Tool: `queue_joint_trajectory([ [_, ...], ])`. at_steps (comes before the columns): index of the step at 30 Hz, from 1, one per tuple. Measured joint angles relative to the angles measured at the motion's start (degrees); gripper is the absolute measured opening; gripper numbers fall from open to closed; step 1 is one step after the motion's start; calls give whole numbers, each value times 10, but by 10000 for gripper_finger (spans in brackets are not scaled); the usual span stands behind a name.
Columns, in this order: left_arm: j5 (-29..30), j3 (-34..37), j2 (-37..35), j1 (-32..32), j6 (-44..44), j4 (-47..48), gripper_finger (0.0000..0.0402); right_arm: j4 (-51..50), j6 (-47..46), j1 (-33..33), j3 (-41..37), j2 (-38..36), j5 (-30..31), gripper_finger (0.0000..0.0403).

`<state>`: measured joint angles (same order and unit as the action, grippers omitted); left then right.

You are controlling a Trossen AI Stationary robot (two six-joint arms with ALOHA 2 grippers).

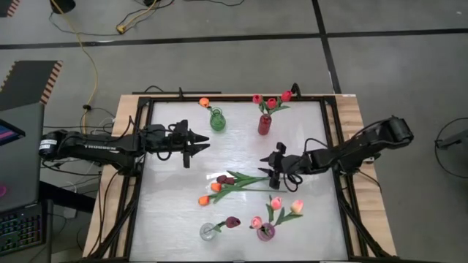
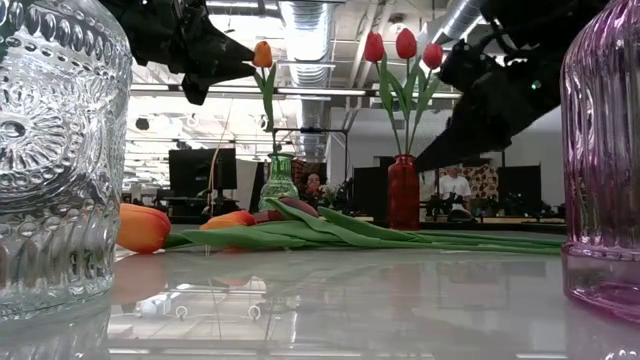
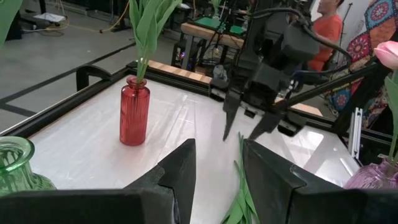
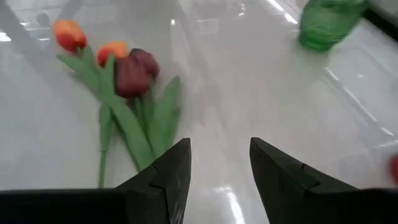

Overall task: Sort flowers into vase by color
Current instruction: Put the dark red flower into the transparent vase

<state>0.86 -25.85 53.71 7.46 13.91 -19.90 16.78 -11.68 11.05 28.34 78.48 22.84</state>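
Note:
Several loose flowers (image 1: pixel 219 183) lie flat on the white table, two orange heads (image 4: pixel 68 34) and dark maroon ones (image 4: pixel 130 74), with their stems running toward the right. My right gripper (image 4: pixel 217 146) hovers open just above the stem ends (image 1: pixel 256 179) and has nothing between its fingers. My left gripper (image 1: pixel 199 146) waits open over the table's left half, near the green vase (image 1: pixel 217 120), which holds one orange flower. The red vase (image 1: pixel 264 124) holds red flowers. The purple vase (image 1: pixel 265 232) holds pink ones. A maroon flower leans in the clear vase (image 1: pixel 208 231).
A black frame (image 1: pixel 333 146) borders the table. The green and red vases stand near the far edge, the clear and purple vases near the front edge. Bare white surface lies between the loose flowers and the far vases. People show in the room beyond.

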Motion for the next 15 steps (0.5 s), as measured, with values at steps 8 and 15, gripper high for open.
queue_joint_trajectory([
  [8,0,0,0,0,0,0,118,34,-25,0,0,71,-54,178],
  [15,0,0,0,0,0,0,118,52,-39,-1,0,103,-84,178],
])
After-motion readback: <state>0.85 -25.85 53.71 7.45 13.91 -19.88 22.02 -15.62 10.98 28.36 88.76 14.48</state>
